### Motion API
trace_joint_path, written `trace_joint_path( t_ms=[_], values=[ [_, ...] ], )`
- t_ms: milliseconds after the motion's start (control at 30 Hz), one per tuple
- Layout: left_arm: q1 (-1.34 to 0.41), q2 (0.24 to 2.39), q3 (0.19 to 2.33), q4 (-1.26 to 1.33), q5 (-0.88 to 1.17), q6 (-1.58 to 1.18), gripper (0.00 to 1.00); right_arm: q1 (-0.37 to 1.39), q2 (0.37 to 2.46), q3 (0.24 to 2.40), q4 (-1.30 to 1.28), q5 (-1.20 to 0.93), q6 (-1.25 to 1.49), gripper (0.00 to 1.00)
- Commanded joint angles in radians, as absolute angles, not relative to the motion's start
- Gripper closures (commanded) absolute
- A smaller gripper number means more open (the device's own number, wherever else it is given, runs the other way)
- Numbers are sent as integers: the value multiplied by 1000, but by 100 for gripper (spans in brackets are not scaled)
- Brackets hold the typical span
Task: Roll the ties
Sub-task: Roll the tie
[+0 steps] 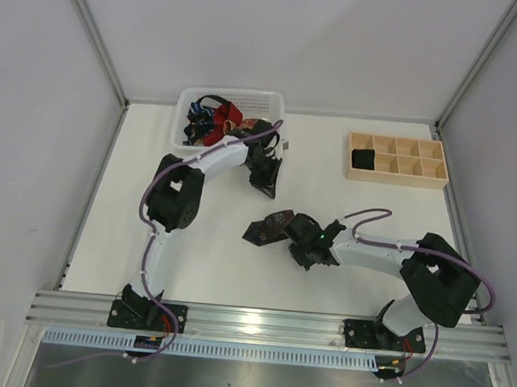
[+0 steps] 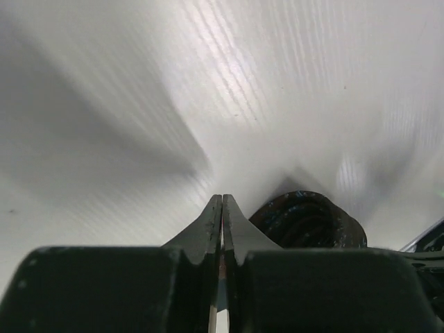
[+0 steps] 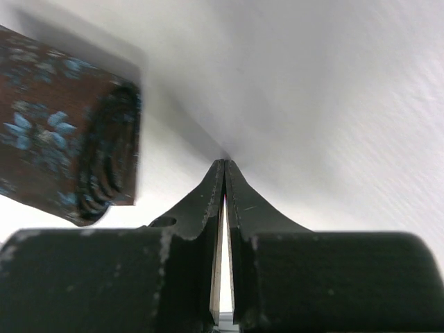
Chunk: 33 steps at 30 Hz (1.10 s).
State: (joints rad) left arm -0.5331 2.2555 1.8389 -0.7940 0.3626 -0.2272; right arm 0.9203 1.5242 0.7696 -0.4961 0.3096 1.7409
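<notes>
1. Fingers of the left gripper point(image 2: 222, 201) press together on nothing. This is the left wrist view; the rolled tie point(image 2: 309, 220) lies on the white table point(image 2: 139, 104) just right of them, its lower part cut off by the gripper body.
2. Right wrist view: right gripper point(image 3: 225, 165) also closed tight and empty; the rolled tie, brown with blue flowers, sits left of it, blurred and cropped.
3. Top view: beyond the rolled tie, a white basket point(image 1: 248, 94) of tangled ties point(image 1: 212, 118), partly hidden by the left arm point(image 1: 173, 200); beyond-right, a wooden tray point(image 1: 394, 179) — one dark lump point(image 1: 363, 157) inside, unidentifiable.
</notes>
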Motion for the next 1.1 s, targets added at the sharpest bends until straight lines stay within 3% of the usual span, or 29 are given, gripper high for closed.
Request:
trace_joint_path(
  t_ms=[0,300,667,933,1067],
  values=[
    [-561,2276,1841,-770,462,-236,94,896,1601,785,-457,321,1687,94],
    [-606,2296,1763,-793,459,-215,98,830,1761,911,-388,281,1592,94],
    [-574,2253,1855,-859,287,-215,96,836,1553,743,-480,281,1597,92],
    [-575,2218,1770,-844,296,-221,96,816,1520,735,-448,282,1465,91],
    [-571,2139,1733,-839,160,-255,93,790,1491,778,-459,293,1352,89]
  ],
)
